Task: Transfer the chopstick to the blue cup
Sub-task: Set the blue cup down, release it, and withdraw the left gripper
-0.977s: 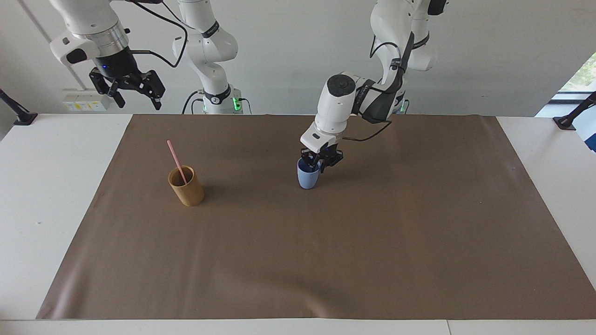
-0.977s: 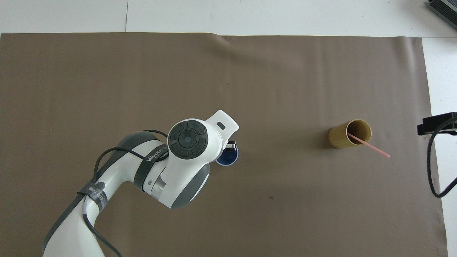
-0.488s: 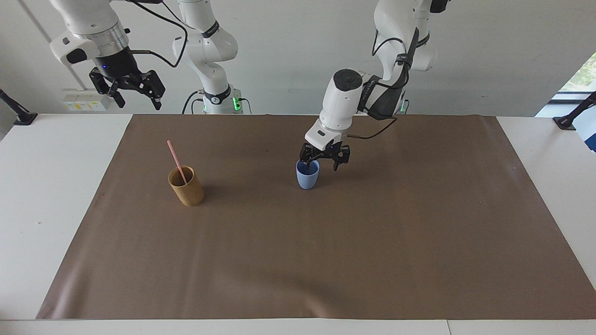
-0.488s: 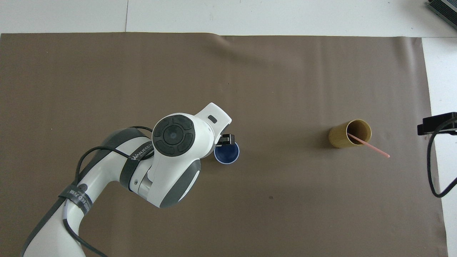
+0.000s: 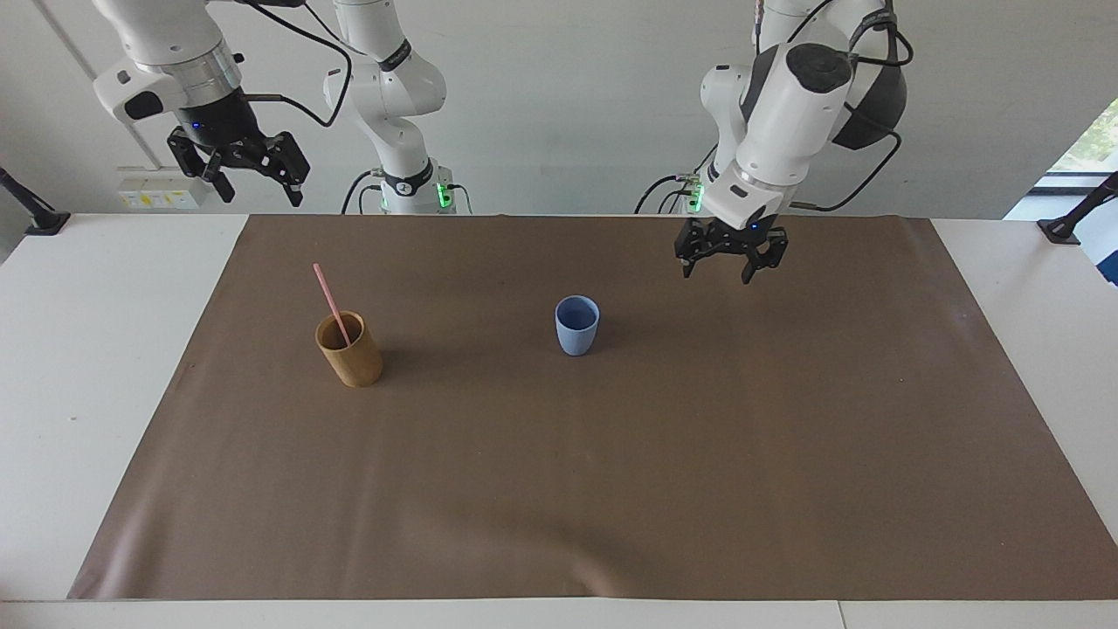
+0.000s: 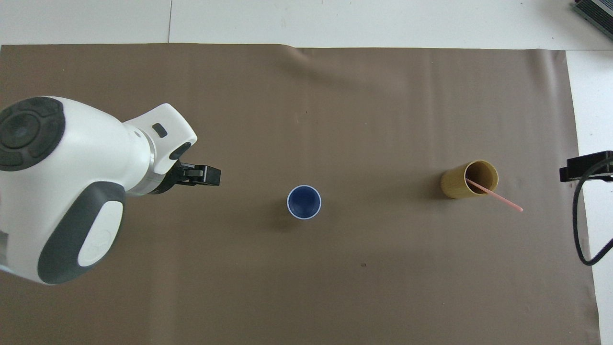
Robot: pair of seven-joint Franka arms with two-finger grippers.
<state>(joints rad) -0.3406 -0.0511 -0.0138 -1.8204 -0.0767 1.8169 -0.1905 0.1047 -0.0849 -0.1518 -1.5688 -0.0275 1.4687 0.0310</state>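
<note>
We see the chopstick [image 5: 331, 303] leaning in the tan cup [image 5: 350, 351] at centre left, the blue cup [image 5: 577, 325] empty mid-frame, and our left gripper [image 5: 728, 262] and right gripper [image 5: 253, 179] both raised, fingers apart, holding nothing, so the transfer remains undone.

Left tool [image 5: 721, 260] hangs in the air over the counter's left-arm end, pointing down, fingers spread, nothing in it. Right tool [image 5: 251, 182] is raised high at the right arm's end, fingers apart, empty; that arm waits.
</note>
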